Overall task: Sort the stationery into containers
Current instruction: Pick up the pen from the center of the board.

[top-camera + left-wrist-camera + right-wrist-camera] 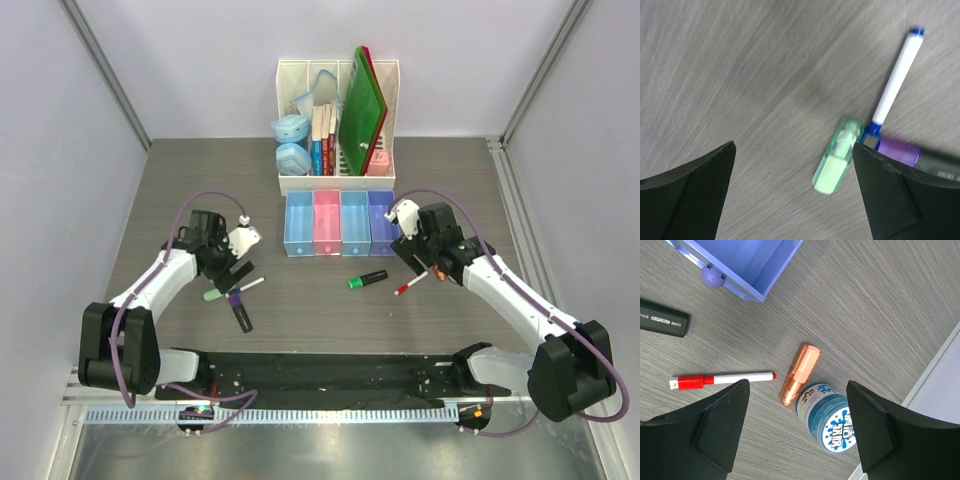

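Left pincer (793,150) and right pincer (797,385) hang wide open, empty. Orange piece (801,374) lies on the tabletop (865,300) near the purple tray (747,262), between the right fingers. Picking seems in hand; next, lower the left pincer and close on the green highlighter.

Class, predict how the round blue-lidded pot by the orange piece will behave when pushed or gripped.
The blue-lidded pot looks squat and upright, so a push would probably slide it, not tip it. Its round, glossy wall may slip when pinched. The orange piece lies right beside it and would likely get nudged.
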Controlling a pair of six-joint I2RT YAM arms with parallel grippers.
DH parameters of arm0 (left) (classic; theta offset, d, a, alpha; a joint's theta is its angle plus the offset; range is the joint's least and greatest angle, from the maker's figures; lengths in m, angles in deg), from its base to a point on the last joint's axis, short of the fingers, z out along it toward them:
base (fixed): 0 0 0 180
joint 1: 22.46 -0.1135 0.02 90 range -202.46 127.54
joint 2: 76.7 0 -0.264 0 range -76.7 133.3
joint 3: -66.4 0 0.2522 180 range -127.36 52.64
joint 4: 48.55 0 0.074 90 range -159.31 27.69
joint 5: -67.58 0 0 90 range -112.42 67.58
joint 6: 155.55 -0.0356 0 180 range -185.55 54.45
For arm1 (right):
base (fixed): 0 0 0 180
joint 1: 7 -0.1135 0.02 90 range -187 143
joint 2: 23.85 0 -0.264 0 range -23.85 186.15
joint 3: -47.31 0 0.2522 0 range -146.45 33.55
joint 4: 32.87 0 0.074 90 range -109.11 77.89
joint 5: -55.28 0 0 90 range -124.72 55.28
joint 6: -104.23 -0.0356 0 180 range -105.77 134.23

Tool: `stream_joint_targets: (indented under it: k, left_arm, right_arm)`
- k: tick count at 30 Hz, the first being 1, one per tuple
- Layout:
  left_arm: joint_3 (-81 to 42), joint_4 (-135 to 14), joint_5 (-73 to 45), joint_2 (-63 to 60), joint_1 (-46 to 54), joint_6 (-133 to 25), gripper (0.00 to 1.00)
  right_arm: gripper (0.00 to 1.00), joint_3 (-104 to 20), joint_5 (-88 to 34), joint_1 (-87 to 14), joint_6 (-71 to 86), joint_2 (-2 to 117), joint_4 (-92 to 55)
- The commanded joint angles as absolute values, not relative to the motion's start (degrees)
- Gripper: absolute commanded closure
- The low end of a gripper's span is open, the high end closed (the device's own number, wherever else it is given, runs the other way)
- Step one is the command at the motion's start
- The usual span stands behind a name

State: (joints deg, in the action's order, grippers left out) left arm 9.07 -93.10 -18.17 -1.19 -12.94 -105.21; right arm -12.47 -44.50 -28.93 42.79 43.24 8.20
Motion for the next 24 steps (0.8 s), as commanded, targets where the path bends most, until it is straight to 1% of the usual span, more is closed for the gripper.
stream_joint_targets:
  k: [1,6,11,19,22,24]
  left_arm:
    - [7.5,-101.7,-10.5,-2.6,-17.4,-112.7,0.03]
    - [8.3,-106.9,-7.1,-4.1,-18.9,-117.0,0.05]
    - [9.3,-108.5,-7.2,-4.3,-19.2,-119.6,0.07]
    - [11.5,-104.7,-9.8,-0.4,-20.1,-121.6,0.09]
    - [11.9,-102.8,-9.8,2.3,-20.5,-122.0,0.12]
    - [11.8,-101.8,-9.8,4.7,-20.5,-122.1,0.17]
  right_arm:
    - [0.16,-11.6,-43.4,-28.4,42.5,41.6,5.8]
    - [0.16,-11.7,-43.2,-28.1,42.3,41.7,5.6]
    - [0.17,-12.1,-43.2,-28.0,41.8,41.8,5.6]
    - [0.17,-11.9,-43.0,-27.9,41.5,40.8,5.6]
    - [0.17,-11.9,-43.0,-28.0,41.2,40.6,5.5]
    - [0.17,-12.0,-42.8,-27.9,41.0,40.4,5.5]
